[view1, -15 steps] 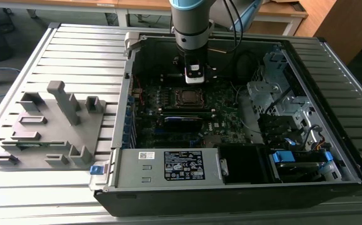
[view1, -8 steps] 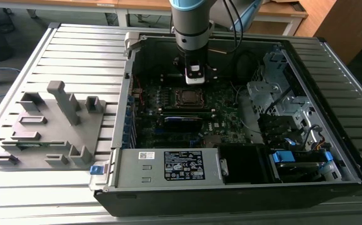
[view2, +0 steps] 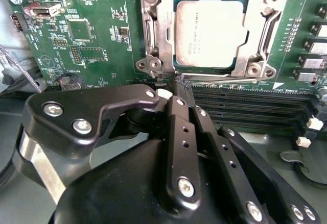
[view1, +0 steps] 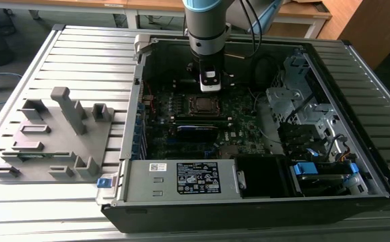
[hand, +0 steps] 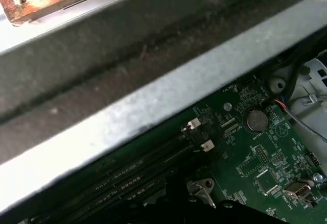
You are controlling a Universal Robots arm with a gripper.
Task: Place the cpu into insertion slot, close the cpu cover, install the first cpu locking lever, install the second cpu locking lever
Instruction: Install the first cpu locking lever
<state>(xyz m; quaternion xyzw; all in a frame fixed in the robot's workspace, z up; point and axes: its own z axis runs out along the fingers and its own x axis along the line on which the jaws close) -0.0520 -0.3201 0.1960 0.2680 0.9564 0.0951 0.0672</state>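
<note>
In the exterior view my gripper (view1: 210, 88) hangs from the arm inside the open computer case, just behind the insertion slot (view1: 204, 105) on the green motherboard. The second wrist view has the cpu (view2: 210, 30), silver-grey, lying flat in the slot. The cpu cover (view2: 166, 27) is down around it. Thin metal locking levers run along the socket's sides (view2: 266, 30). My gripper (view2: 185, 100) has its black fingers shut together, with nothing seen between them. Its tips sit at the socket's corner, beside a thin lever rod (view2: 230, 82).
Long black memory slots (view2: 245, 106) lie right beside the socket, under my fingers. The case's metal wall (hand: 168, 96) is close by. A power supply (view1: 181, 177) and a drive cage (view1: 302, 108) crowd the case. A grey fixture tray (view1: 53, 138) lies at the exterior view's left.
</note>
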